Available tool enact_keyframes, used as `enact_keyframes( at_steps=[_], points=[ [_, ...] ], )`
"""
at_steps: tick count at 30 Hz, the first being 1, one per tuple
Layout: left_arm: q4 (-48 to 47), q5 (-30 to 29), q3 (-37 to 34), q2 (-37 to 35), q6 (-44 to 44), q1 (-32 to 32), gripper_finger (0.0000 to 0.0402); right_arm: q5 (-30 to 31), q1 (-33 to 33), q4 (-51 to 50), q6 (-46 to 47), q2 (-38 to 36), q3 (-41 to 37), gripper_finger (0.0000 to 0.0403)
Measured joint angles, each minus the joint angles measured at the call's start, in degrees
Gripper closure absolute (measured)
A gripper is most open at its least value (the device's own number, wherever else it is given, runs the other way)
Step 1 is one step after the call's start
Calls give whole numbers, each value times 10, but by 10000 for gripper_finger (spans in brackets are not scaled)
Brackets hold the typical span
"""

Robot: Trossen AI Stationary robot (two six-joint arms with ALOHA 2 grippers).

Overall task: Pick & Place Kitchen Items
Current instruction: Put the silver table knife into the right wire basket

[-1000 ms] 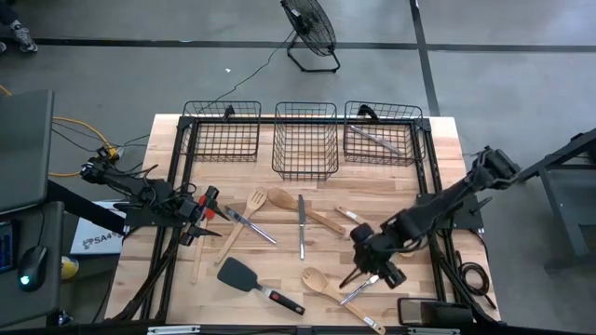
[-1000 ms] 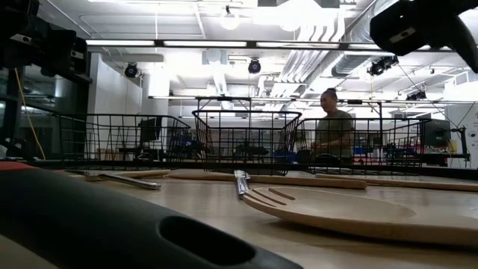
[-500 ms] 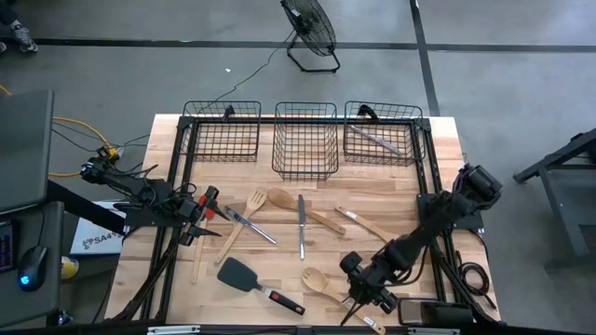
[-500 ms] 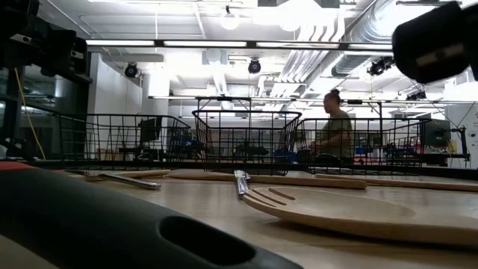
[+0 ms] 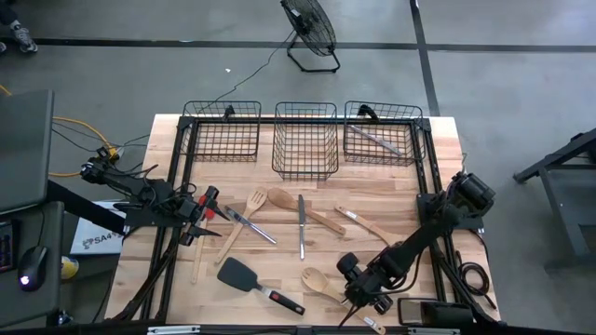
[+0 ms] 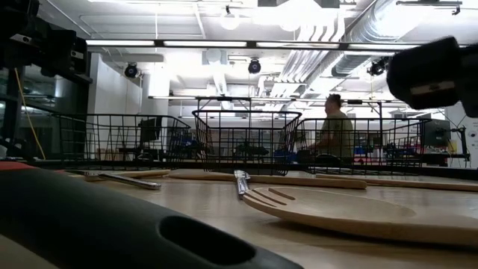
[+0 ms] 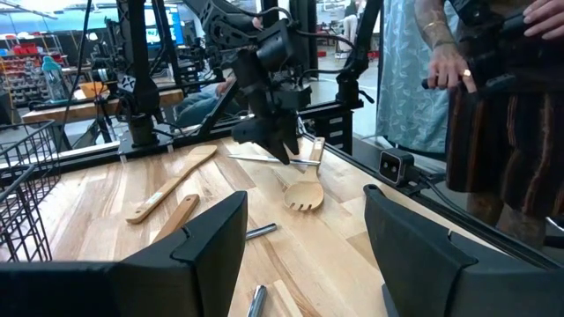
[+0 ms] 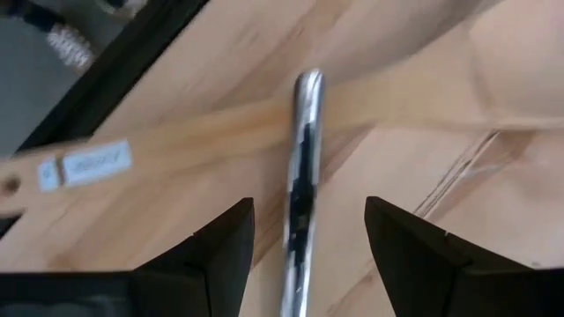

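Kitchen items lie scattered on the wooden table (image 5: 410, 200): a wooden fork (image 5: 244, 220), a wooden spoon (image 5: 296, 208), a silver knife (image 5: 301, 228), a black turner (image 5: 244, 275) and a slotted wooden spoon (image 5: 315, 278) with a silver utensil (image 8: 304, 167) lying across its handle (image 8: 176, 141). My right gripper (image 5: 357, 301) hangs open, slanting down over that silver utensil near the table's near edge. Its fingers (image 8: 220, 255) stand on either side of the silver handle without touching it. My left gripper (image 5: 203, 216) waits open and level at the table's left edge.
Three black wire baskets (image 5: 304, 140) stand in a row along the far edge; the right one (image 5: 382, 140) holds a silver utensil. Black frame rails (image 5: 182, 177) run along the table's sides. A person (image 7: 493, 114) stands beyond the table's near edge.
My right gripper has gone toward the table's near edge and down, tipping more steeply, and now hangs over the silver utensil that crosses the slotted spoon's handle. Its fingers have stayed open. No item has moved.
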Motion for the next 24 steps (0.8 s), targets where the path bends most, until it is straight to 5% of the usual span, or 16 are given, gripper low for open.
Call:
enact_keyframes(
  at_steps=[24],
  points=[
    [0,0,0,0,0,0,174,18,6,26,2,31,1,206]
  ],
)
